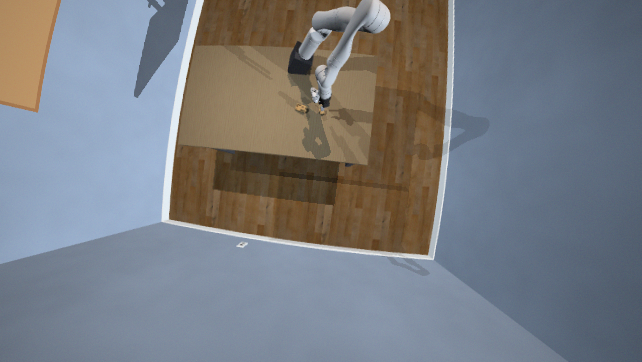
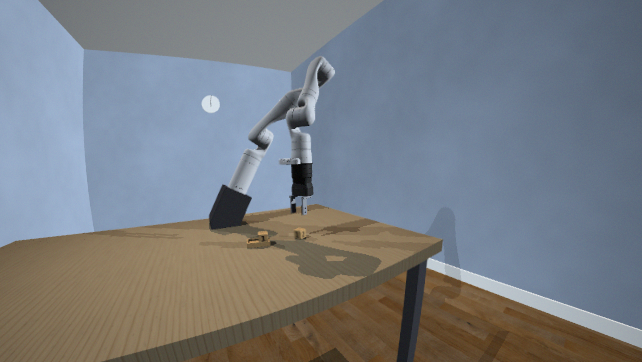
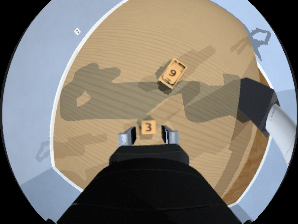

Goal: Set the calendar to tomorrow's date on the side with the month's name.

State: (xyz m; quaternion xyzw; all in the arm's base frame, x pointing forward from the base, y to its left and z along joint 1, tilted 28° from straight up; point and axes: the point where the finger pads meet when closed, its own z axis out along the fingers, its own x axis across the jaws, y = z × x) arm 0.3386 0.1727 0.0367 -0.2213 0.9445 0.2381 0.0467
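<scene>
Wooden cube (image 1: 322, 112) (image 2: 300, 233) (image 3: 148, 127) lies outside the tray (image 2: 258, 245) (image 3: 165, 83), unplaced; the other (image 1: 301, 107) (image 2: 263, 235) (image 3: 173, 73) is in, the gripper (image 1: 322, 107) (image 2: 299, 212) (image 3: 148, 132) apart.

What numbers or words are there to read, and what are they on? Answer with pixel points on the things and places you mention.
"3": on top of the loose cube (image 2: 300, 234) (image 3: 148, 127) on the table.
"9": on top of the cube (image 2: 263, 235) (image 3: 172, 73) in the tray (image 2: 258, 245) (image 3: 167, 84), as it looks from the wrist view; turned the other way up it might be a 6.
The tray has dark marks too small to read.
The wall clock (image 2: 210, 104) shows no numbers I can read.
I can't read any words.
</scene>
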